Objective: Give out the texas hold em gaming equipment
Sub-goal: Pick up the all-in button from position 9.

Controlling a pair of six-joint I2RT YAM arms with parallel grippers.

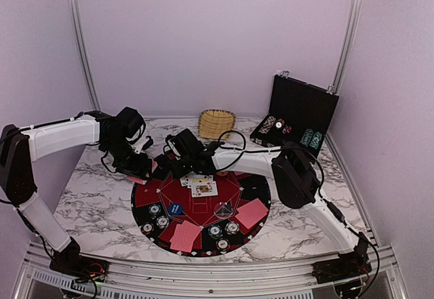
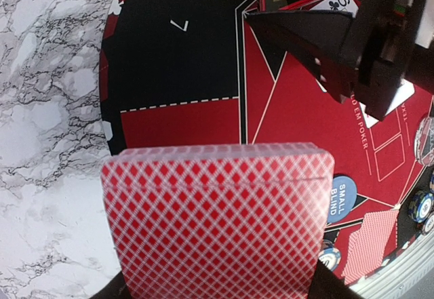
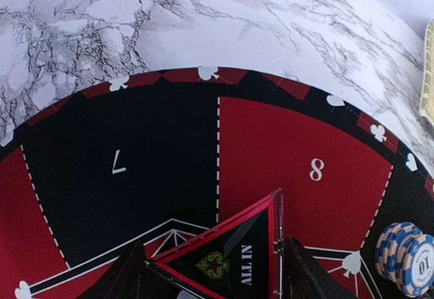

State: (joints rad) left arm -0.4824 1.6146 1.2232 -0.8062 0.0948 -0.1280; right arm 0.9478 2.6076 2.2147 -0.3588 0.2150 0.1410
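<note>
Left wrist view is filled by a deck of cards (image 2: 217,224) with red diamond backs. The left claw (image 1: 137,171) is clamped on it from both sides and holds it over the left edge of the round mat (image 3: 122,129), beside the black field marked 7. Just past the deck, toward the middle of the mat, lies a blue small-blind disc (image 2: 342,197).

Right wrist view shows a clear all-in triangle (image 3: 234,262) with a red edge. It sits between the two fingers of the right claw (image 3: 215,248), which press on its sides near the inner ends of fields 7 and 8. Whether the triangle touches the mat or hangs above it cannot be told. A stack of blue-and-white chips (image 3: 407,255) stands on the mat to the right of field 8.

From the top camera, face-up cards (image 1: 201,186) lie at the centre of the mat, just beside the right claw. Two face-down piles (image 1: 186,234) lie on its near half among several more chips. The mat lies on a marble table (image 3: 135,21). A wicker basket (image 1: 217,123) stands at the far edge, and an open black case (image 1: 298,112) stands to its right.
</note>
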